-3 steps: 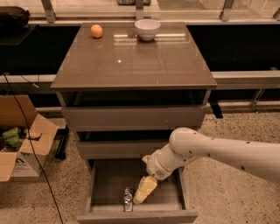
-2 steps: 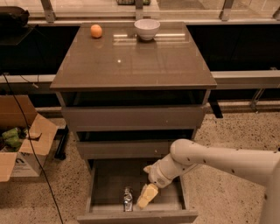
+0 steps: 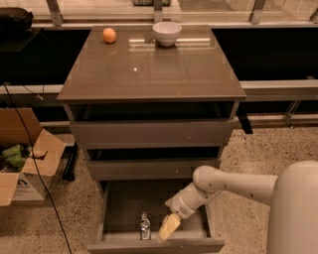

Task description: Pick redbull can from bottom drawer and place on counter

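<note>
Now we hold the gripper (image 3: 169, 228) lower-centre in the bottom drawer (image 3: 154, 246), beside the can (image 3: 144, 226), likely for grasping; it is fully open.

A grey-brown cabinet (image 3: 149, 134) stands on a pale speckled floor (image 3: 258, 154), with a small glint of light (image 3: 135, 69) on its glossy top. Left of the cabinet sits an open cardboard box (image 3: 30, 171). Behind the cabinet a pale ledge (image 3: 278, 89) crosses a dark recess, and above that are glass panes between metal posts (image 3: 54, 11). The gripper (image 3: 168, 229) hangs low at the cabinet's front.
</note>
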Action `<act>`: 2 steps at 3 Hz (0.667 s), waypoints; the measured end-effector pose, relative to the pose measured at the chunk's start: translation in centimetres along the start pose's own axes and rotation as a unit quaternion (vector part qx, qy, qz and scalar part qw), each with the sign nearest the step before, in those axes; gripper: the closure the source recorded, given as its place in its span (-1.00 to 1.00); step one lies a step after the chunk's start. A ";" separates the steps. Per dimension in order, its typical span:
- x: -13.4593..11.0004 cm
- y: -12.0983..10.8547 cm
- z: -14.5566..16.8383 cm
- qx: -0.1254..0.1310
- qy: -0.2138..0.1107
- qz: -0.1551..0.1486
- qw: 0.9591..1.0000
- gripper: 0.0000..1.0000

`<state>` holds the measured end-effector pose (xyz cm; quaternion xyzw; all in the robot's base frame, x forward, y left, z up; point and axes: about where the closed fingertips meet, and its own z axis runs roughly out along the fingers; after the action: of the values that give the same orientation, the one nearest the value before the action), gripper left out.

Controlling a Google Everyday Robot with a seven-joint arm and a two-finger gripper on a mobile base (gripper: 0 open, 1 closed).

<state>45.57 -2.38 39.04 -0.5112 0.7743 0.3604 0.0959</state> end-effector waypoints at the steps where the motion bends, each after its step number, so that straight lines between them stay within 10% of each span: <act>1: -0.1 -1.2 1.3 0.011 0.003 0.023 1.000 -1.00; 2: 0.8 -3.6 3.8 0.042 -0.009 0.073 0.996 -1.00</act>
<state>47.47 -1.23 34.20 -0.4450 0.8234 0.3383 0.0980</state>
